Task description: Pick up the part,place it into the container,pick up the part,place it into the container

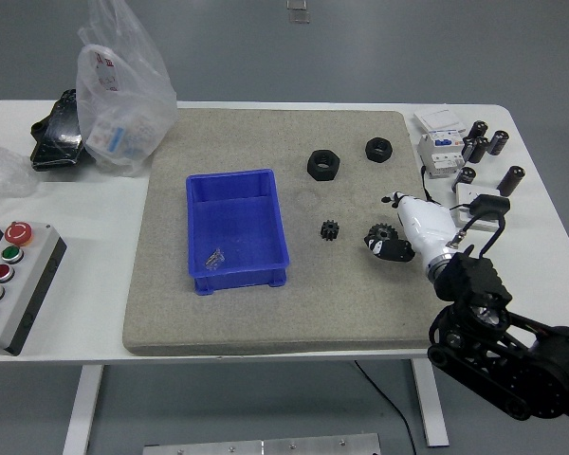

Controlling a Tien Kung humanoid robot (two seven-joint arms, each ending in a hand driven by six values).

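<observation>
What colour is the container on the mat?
Blue: the container is a solid blue open bin, seen clearly in the head view.

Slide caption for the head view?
Right hand closing on a black gear beside the blue bin.

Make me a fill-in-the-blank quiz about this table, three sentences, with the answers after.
1. The bin on the grey mat is coloured ____.
2. The right hand reaches the larger gear; the small gear lies between that gear and the ____.
3. The two hex nuts sit toward the mat's ____ edge.

Answers: blue; bin; far
</observation>
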